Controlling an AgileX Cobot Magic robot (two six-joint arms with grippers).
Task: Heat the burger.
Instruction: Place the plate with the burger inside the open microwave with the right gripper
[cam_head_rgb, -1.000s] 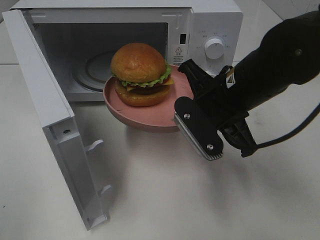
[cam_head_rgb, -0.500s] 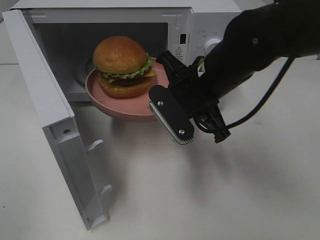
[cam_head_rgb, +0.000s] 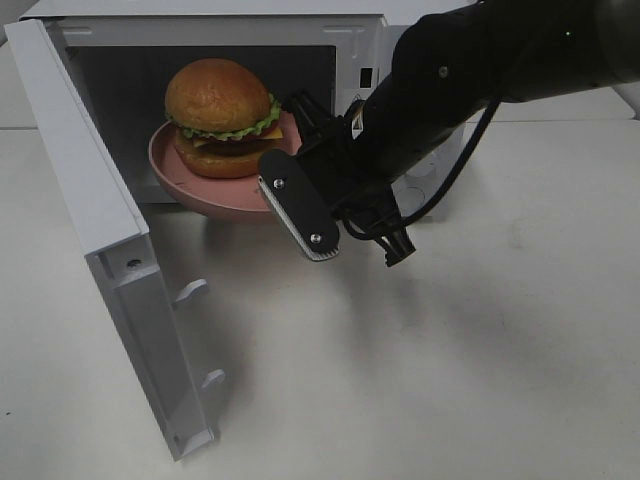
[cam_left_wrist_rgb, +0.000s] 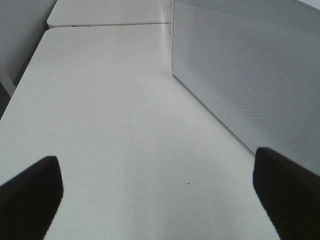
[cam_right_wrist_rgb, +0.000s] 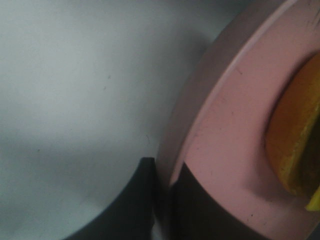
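Clamping pink plate (cam_head_rgb: 212, 206) rim, right pincer (cam_head_rgb: 285, 146); burger (cam_head_rgb: 220, 112) atop, microwave door (cam_head_rgb: 95, 225) open

Right arm (cam_head_rgb: 470, 80): black, bulky, stretched out behind its pincer, wrist canted downward. Black cable (cam_head_rgb: 445, 185) loops beneath the wrist.

Black two-fingered right pincer (cam_head_rgb: 285, 150) (cam_right_wrist_rgb: 167, 200): jaws nearly together, one above and one below the rim of a round pink plate (cam_head_rgb: 210, 200), clamped on it.

Black left pincer (cam_left_wrist_rgb: 157, 200): fingers (cam_left_wrist_rgb: 30, 197) spread wide.

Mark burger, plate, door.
burger (cam_head_rgb: 215, 95): high view, top bun.
plate (cam_head_rgb: 215, 205): high view, front outer wall.
door (cam_head_rgb: 85, 160): high view, inner face.
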